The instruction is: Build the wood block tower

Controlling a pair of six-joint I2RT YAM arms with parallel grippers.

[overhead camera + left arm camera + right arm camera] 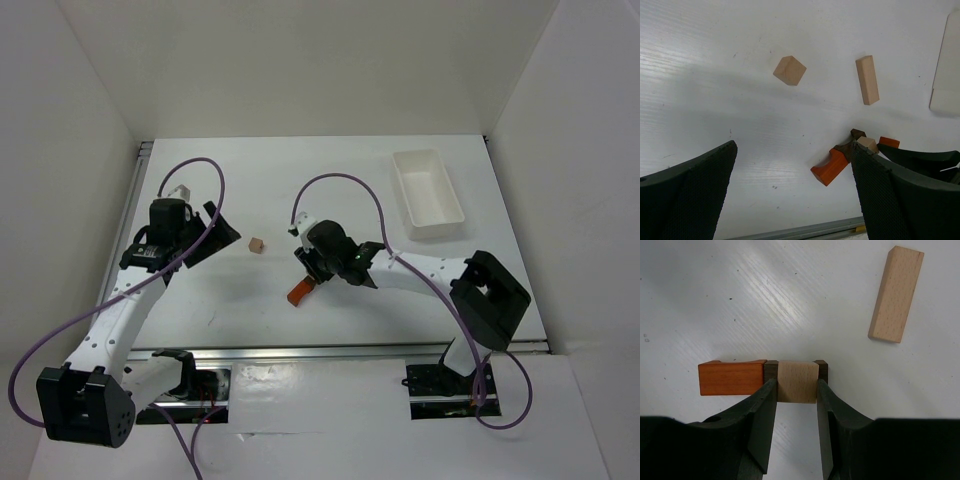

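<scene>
My right gripper [796, 385] is shut on a pale tan cube [797, 381] that rests on a dark brown block [770, 368]. An orange-red piece [731, 377] lies against the brown block's left end. In the top view this gripper [312, 268] is at the table's middle, with the orange-red piece [300, 292] sticking out below it. My left gripper [220, 230] is open and empty at the left. Its view shows its fingers [700, 175] wide apart and the same cluster [830, 166] at the right.
A loose pale tan cube [257, 245] lies between the grippers and also shows in the left wrist view [789, 70]. A pale tan bar [896, 294] lies flat near the cluster. A white tray [430, 192] stands at the back right.
</scene>
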